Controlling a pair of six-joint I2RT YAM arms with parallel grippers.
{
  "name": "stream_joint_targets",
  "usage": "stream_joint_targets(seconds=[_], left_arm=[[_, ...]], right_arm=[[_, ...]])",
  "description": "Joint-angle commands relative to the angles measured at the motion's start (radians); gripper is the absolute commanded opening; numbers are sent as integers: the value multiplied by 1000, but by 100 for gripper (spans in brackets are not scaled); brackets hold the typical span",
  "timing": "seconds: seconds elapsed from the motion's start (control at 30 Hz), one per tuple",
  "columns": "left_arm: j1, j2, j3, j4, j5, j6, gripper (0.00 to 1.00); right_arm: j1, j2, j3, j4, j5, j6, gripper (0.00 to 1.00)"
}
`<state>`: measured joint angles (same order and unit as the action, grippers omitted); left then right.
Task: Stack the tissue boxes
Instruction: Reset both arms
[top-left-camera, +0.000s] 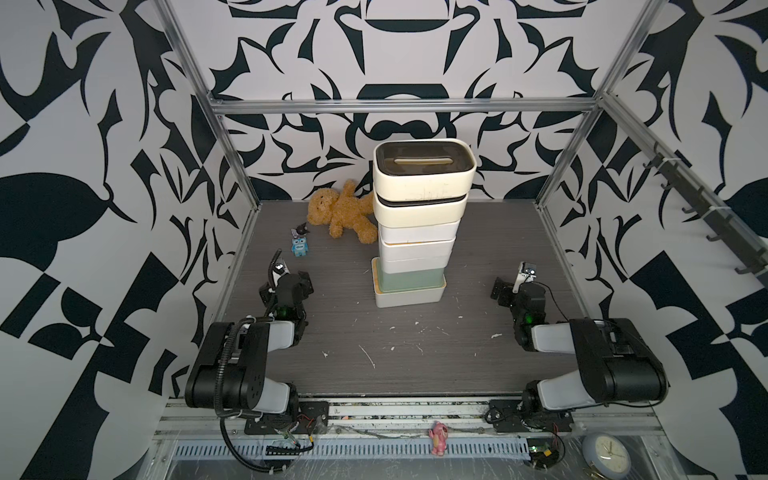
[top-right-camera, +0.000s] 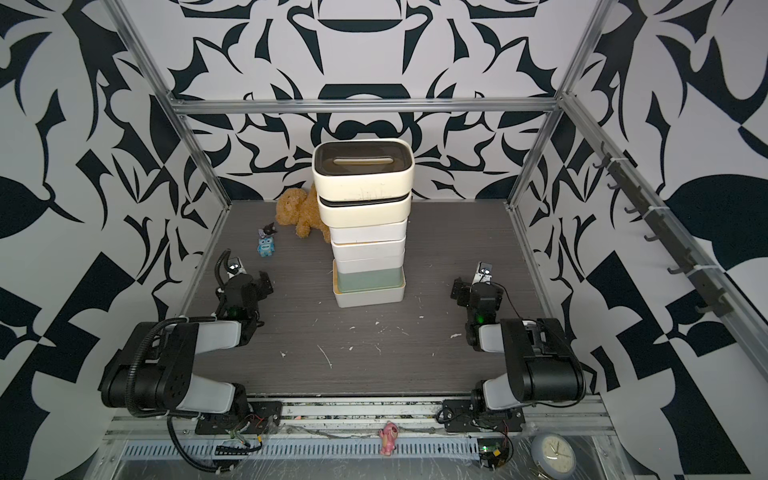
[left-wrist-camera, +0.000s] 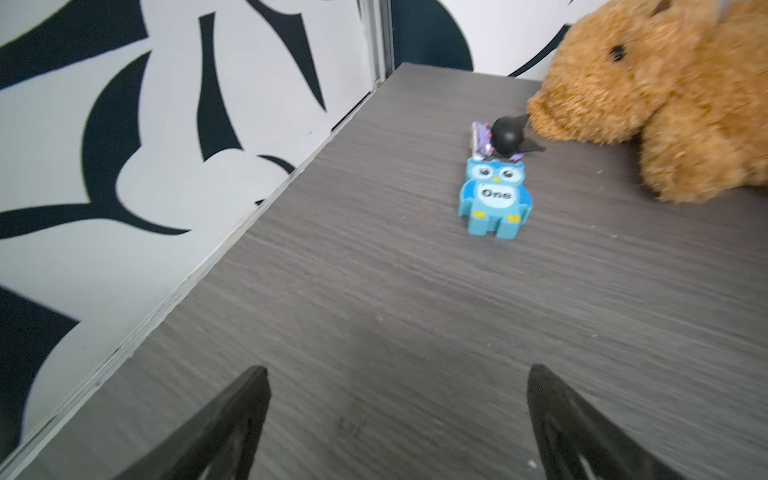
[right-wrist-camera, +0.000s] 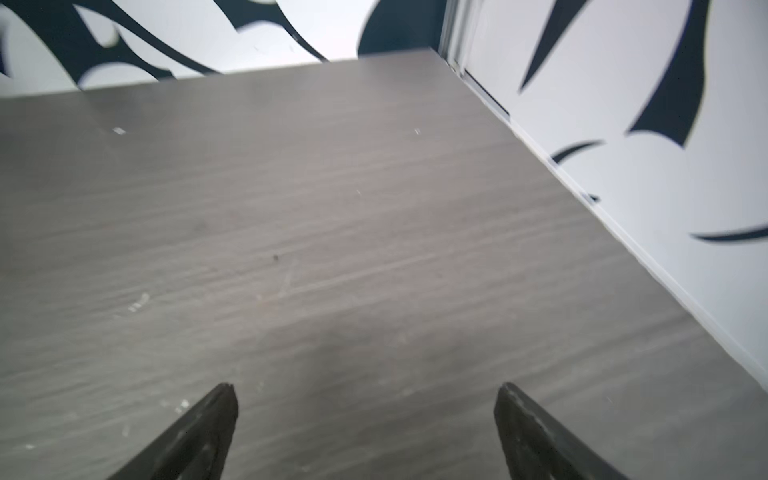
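The tissue boxes stand as one tall stack (top-left-camera: 415, 232) (top-right-camera: 365, 232) of several boxes at mid-table. On top sit two rounded cream boxes with dark lids (top-left-camera: 424, 166) (top-right-camera: 363, 166), with white boxes under them. Lower down, a sage green box (top-left-camera: 411, 276) rests on a white box (top-left-camera: 409, 296) at the bottom. My left gripper (top-left-camera: 286, 282) (top-right-camera: 245, 286) (left-wrist-camera: 397, 369) hovers low to the stack's left, open and empty. To the stack's right, my right gripper (top-left-camera: 517, 291) (top-right-camera: 473, 291) (right-wrist-camera: 365, 386) is open with nothing between its fingers. Neither touches the stack.
A brown teddy bear (top-left-camera: 340, 214) (left-wrist-camera: 665, 95) lies behind the stack to its left. A blue owl toy (top-left-camera: 300, 246) (left-wrist-camera: 494, 199) and a small black figure (top-left-camera: 300, 228) (left-wrist-camera: 509, 135) sit ahead of the left gripper. Patterned walls close three sides. A pink toy (top-left-camera: 437, 436) and a clock (top-left-camera: 606, 453) lie at the front rail.
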<state>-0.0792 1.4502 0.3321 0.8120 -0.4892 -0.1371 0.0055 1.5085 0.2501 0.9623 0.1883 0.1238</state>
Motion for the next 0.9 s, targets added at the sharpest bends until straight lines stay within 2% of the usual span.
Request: stream_joint_targets(seconds=[0.0,0.07,0.13,0.17,0.23,0.33,0.43,0.67,0.77,0.87], left_arm=[[3,14,-33,144,164,65,99],[4,54,-46,176,237,75,99],[8,171,-65,403,244,127,99],[7,140,-58,348,247,116,99],[20,71,3,104,275,69,99],[18,124,-10,224,260,97,99],[17,107,27,125,284,98,99],[12,115,18,153,278,101,99],[14,128,49,107,300,105,99],[24,121,42,112,319,100,99]], right_arm=[[-1,53,-18,187,-63,-39,100],[-1,26,26,63,-79,-42,100],[0,49,54,48,-103,-50,100],[4,41,60,25,-103,-55,100],[6,38,66,7,-101,-56,100],[13,42,75,0,-89,-55,100],[23,42,78,-10,-77,-64,100],[24,42,81,-12,-81,-67,100],[24,48,108,-61,-156,-96,100],[24,49,110,-62,-162,-104,100]])
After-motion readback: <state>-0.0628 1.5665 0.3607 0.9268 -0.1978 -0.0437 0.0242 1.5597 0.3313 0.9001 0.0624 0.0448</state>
